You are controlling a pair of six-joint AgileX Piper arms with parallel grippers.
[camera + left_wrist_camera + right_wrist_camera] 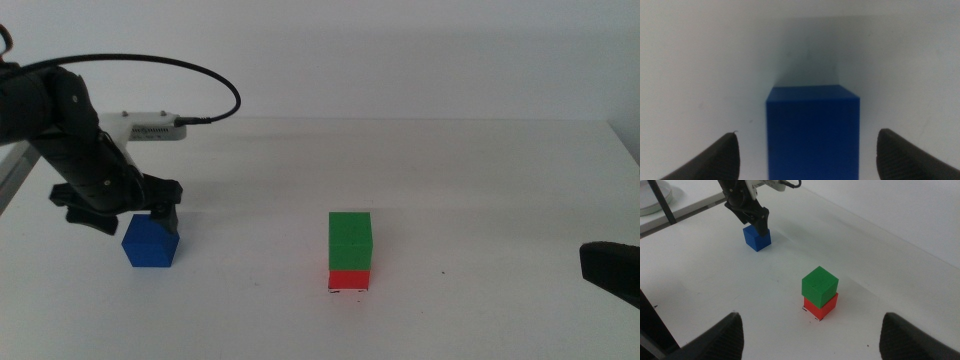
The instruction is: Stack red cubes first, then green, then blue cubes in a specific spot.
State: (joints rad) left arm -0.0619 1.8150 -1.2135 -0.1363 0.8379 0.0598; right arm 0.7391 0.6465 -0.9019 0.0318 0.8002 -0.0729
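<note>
Cubes are sitting in two places on the white bench (pixel 450 170). Near the middle, the green cube (pixel 350 241) is resting squarely on top of the red cube (pixel 349 280), and the red one is sitting on the specific spot (pixel 345 290), whose thin black corner marks are peeking out at its base. The right wrist view is showing the same two-cube stack, green (pixel 819 285) over red (pixel 822 307), with a bit of pen mark at the lower corner.

Well apart from the stack, toward the left side of the bench, the blue cube (pixel 151 242) is standing alone on the surface. The left hand (pixel 150 215) is hovering just above and around it, its jaws spread wide. In the left wrist view the blue cube (pixel 812 132) is lying between the two dark fingertips (pixel 715 160), with a clear gap of white bench on each side, so the hand is gripping nothing.

The right hand (pixel 612 270) is waiting high above the right edge of the bench, its jaws wide apart and holding nothing.
</note>
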